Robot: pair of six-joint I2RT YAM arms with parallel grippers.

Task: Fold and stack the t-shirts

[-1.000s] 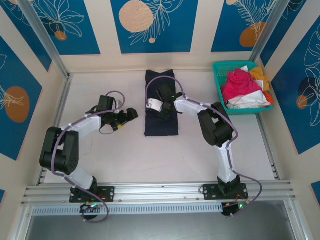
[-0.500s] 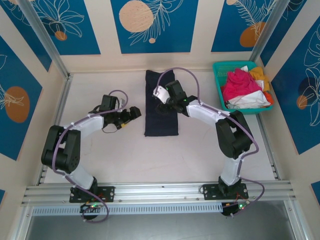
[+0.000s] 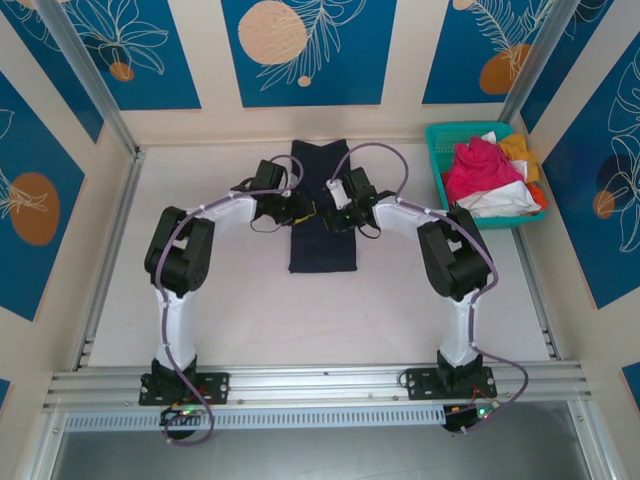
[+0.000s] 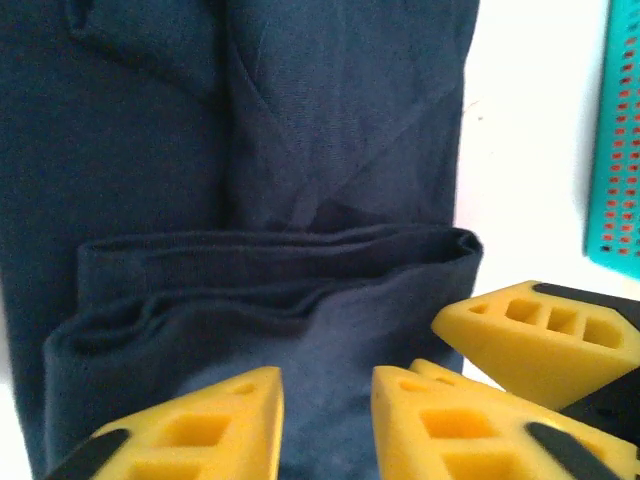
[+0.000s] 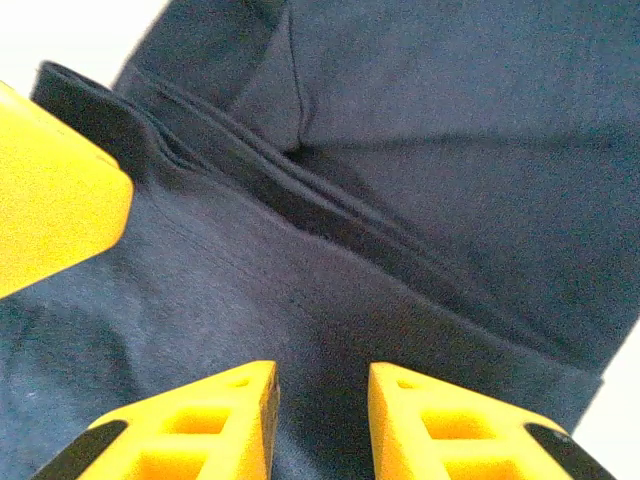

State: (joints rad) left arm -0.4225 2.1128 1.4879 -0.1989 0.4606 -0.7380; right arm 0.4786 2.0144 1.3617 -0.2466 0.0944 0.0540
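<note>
**Navy t-shirt [image 3: 322, 250] beneath both arms**

Folded into a long strip, it lies on the white table [image 3: 230, 300]. Left gripper [image 3: 303, 208] and right gripper [image 3: 335, 212] meet at its middle. Their jaws stand narrowly apart with cloth in the gap, but whether they pinch it cannot be told. Pink, white and orange-yellow shirts [image 3: 480, 172] fill the teal basket [image 3: 437, 165].

I work in a staged robot test cell, not a home. My left arm [image 3: 185, 250] and right arm [image 3: 455, 260] are bolted to an aluminium rail [image 3: 320, 385] at the edge of a bare white table [image 3: 250, 300]. Metal posts [image 3: 85, 75] and backdrop walls of blue panels [image 3: 305, 50], printed with leaves and orange discs, box it in.
</note>
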